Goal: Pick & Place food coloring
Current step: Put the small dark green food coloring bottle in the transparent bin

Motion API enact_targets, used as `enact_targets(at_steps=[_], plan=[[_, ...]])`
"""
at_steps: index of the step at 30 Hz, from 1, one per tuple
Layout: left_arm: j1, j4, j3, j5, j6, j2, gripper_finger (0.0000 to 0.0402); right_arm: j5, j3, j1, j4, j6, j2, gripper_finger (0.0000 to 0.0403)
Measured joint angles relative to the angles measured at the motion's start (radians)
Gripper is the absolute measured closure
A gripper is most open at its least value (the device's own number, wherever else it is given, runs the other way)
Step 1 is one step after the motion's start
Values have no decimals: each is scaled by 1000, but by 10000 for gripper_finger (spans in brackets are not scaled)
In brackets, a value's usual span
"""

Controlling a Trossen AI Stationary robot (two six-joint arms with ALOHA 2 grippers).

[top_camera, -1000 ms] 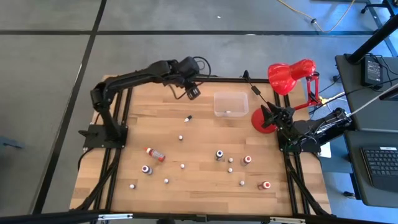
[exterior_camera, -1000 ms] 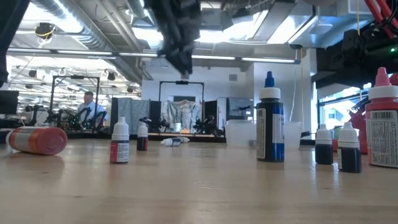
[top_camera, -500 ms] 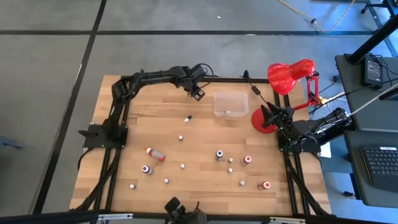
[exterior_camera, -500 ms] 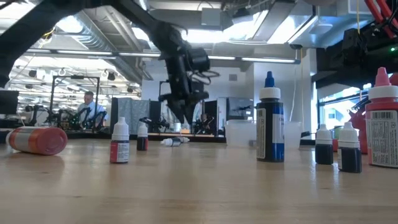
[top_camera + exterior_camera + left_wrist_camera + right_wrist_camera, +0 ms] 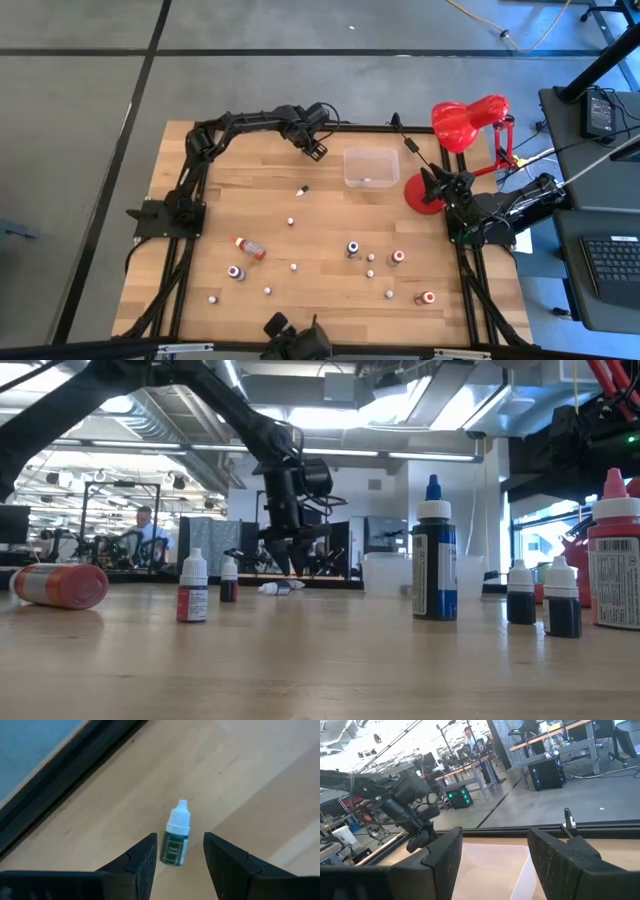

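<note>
My left hand [image 5: 178, 855] hangs open, fingers apart, near the table's [image 5: 240, 200] far edge over a tiny green-labelled food coloring bottle [image 5: 176, 840] lying on its side, which looks light, rigid and slippery, so I'd pinch its labelled body.

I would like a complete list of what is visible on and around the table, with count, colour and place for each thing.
Food coloring bottles: about thirteen, red, dark and whitish, scattered over the near half and middle of the table.
Lying bottle: one, green with white cap, on its side in front of the left gripper.
Tub: one, clear, far centre-right.
Desk lamp: one, red, far right corner.
Table: one, light wood.
Laptop: one, dark, on a desk to the right.
Person: one, in the background room.
Left gripper: open, above the lying bottle.
Right gripper: open, facing the tub from the right edge.
</note>
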Motion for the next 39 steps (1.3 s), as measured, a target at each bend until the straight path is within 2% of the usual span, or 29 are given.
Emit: enact_targets(at_steps=[18, 23, 27, 39], plan=[[6, -25, -8, 25, 82, 6, 245, 10, 0, 0, -2, -3, 0, 176], [12, -23, -5, 73, 115, 50, 245, 10, 0, 0, -2, -3, 0, 176], [11, -16, -2, 69, 106, 66, 245, 10, 0, 0, -2, -3, 0, 176], [10, 13, -5, 55, 85, 61, 316, 10, 0, 0, -2, -4, 0, 176]])
